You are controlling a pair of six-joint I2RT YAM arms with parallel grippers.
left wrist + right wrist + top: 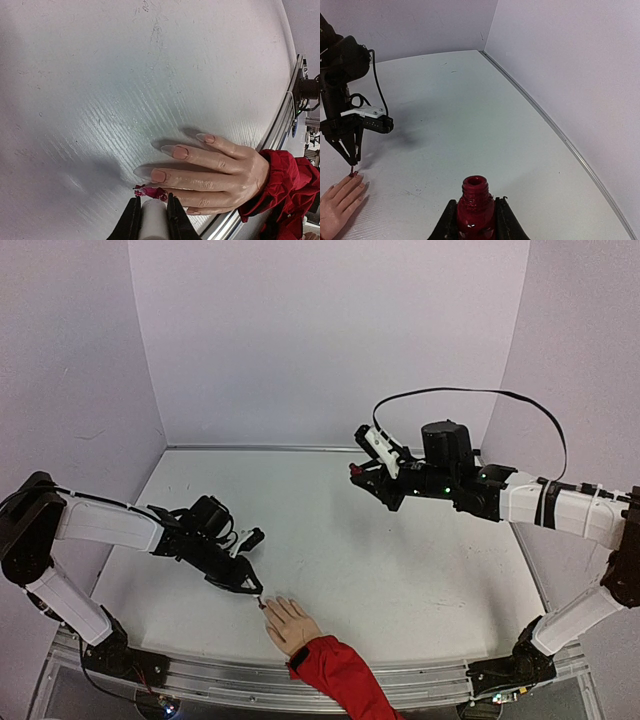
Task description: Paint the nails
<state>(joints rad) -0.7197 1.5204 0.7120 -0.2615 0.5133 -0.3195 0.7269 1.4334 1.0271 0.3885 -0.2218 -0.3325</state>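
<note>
The beige mannequin hand (290, 623) with a red sleeve (335, 670) lies flat near the table's front edge. In the left wrist view three of its nails (158, 176) are bare pink. The nail of the finger closest to my jaws is covered in wet dark-red polish (152, 193). My left gripper (152, 200) is shut on the white brush cap (153, 220), and the brush tip rests on that red nail. My right gripper (476, 202) is held above the table at the right. It is shut on the open dark-red polish bottle (476, 212), which stands upright.
A metal rail (280, 125) runs along the table's front edge just past the hand. White walls (330, 340) enclose the table at the back and both sides. A black cable (470, 392) loops above the right arm.
</note>
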